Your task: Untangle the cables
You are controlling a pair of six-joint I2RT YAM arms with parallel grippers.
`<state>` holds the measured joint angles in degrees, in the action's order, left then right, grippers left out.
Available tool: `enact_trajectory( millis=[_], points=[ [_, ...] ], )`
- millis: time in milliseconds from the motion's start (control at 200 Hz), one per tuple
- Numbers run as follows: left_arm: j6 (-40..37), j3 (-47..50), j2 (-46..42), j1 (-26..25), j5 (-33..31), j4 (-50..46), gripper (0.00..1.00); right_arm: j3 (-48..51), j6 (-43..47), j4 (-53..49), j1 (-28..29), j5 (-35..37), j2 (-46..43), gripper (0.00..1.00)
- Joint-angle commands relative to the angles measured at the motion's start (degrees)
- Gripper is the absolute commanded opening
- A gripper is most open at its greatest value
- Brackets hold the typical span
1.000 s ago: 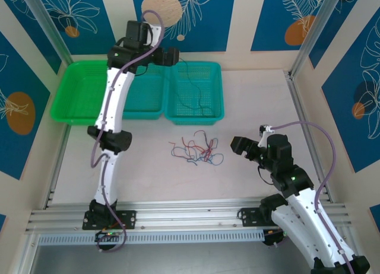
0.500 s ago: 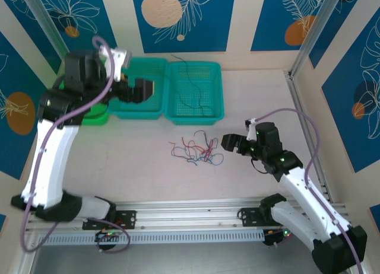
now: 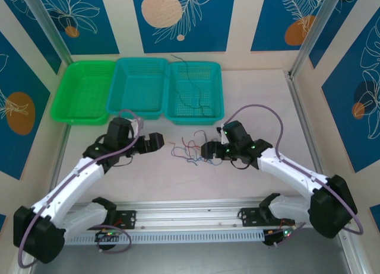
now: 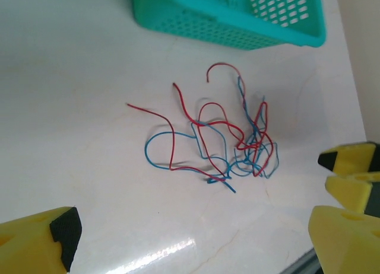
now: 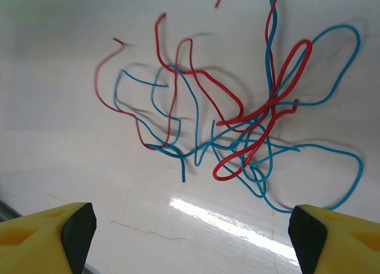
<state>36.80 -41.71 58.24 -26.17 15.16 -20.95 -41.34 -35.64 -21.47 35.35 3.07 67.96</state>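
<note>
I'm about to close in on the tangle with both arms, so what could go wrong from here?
1. The red and blue cables cross most densely on one side. The open right gripper could pinch several strands there and tighten the knot.
2. The left gripper, also open, faces it across the tangle, so the two may collide.
3. The strands lie flat on the table, so a grasp might scrape it or miss.

red and blue cables (image 4: 228, 130), teal baskets (image 3: 168, 87), one green basket (image 3: 77, 120).
</note>
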Motion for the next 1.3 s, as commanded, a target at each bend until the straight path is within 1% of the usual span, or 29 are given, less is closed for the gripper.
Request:
enact_trajectory(
  millis=[0, 130, 200, 350, 395, 490, 565, 655, 695, 760, 810, 885, 915, 945, 1010, 1060, 1095, 1120, 1215, 1290],
  points=[
    [6.1, 1.6, 4.9, -3.8, -4.4, 15.7, 0.97, -2.4, -3.5, 1.2, 1.8, 3.8, 4.0, 0.85],
    [7.4, 1.8, 13.9, -6.7, -8.4, 21.6, 0.83, -4.8, -5.6, 0.8, 4.0, 8.3, 10.0, 0.85],
    [8.0, 1.9, 18.7, -7.5, -8.2, 25.9, 0.75, -5.9, -6.7, 1.3, 4.7, 9.5, 13.4, 0.84],
    [8.0, -0.2, 27.1, -8.4, -7.5, 27.6, 0.53, -8.6, -7.1, 2.4, 5.6, 9.6, 19.7, 0.83],
    [8.2, -0.2, 28.7, -8.6, -6.9, 28.3, 0.5, -9.4, -7.1, 2.3, 5.7, 9.9, 21.1, 0.83],
    [8.2, -0.5, 31.9, -8.9, -6.4, 27.6, 0.47, -10.6, -7.6, 1.9, 5.9, 11.5, 23.2, 0.83],
    [8.8, -0.1, 34.1, -9.0, -5.3, 28.3, 0.36, -10.9, -7.7, 2.3, 5.9, 11.9, 24.3, 0.78],
    [10.1, 0.8, 35.8, -9.0, -3.9, 31.0, 0.27, -11.0, -7.8, 2.9, 5.9, 12.1, 25.3, 0.71],
    [10.3, 0.8, 36.3, -9.0, -3.5, 31.6, 0.19, -11.0, -7.9, 2.9, 6.0, 12.4, 25.8, 0.69],
    [10.0, 0.3, 36.6, -9.0, -3.4, 30.8, 0.0, -11.1, -8.1, 2.1, 5.9, 13.9, 26.5, 0.63],
    [9.5, 0.2, 36.0, -9.0, -4.0, 29.6, 0.0, -10.8, -8.5, 1.5, 5.8, 15.9, 26.6, 0.54],
    [8.8, 0.6, 33.7, -8.8, -5.8, 27.5, 0.0, -10.0, -9.6, 0.4, 5.1, 19.4, 26.1, 0.37],
    [8.4, 0.8, 32.3, -8.6, -6.7, 26.3, 0.0, -9.3, -10.3, 0.3, 4.5, 20.6, 25.6, 0.28],
    [7.9, 1.0, 30.7, -8.2, -7.4, 25.0, 0.0, -8.3, -11.0, 0.4, 3.9, 21.3, 24.9, 0.21],
    [6.9, 1.3, 27.1, -6.9, -8.6, 21.9, 0.0, -5.5, -12.7, 1.3, 1.9, 22.0, 22.7, 0.1],
    [5.9, 1.9, 24.2, -5.4, -9.1, 19.5, 0.0, -3.2, -14.3, 1.8, 0.2, 22.2, 20.6, 0.08],
    [5.1, 2.4, 22.4, -4.1, -9.2, 18.1, 0.0, -1.5, -15.3, 2.1, -1.4, 21.8, 19.1, 0.04],
    [4.6, 2.9, 21.2, -3.0, -9.2, 17.0, 0.0, -0.4, -16.0, 2.1, -2.7, 21.5, 18.0, 0.02],
    [3.0, 4.5, 16.4, 1.8, -7.9, 13.1, 0.0, 3.5, -17.7, 2.4, -8.2, 20.2, 13.6, 0.0],
    [2.0, 5.9, 12.2, 5.1, -6.8, 10.7, 0.0, 6.5, -17.9, 2.8, -12.2, 19.1, 9.7, 0.0]
  ],
)
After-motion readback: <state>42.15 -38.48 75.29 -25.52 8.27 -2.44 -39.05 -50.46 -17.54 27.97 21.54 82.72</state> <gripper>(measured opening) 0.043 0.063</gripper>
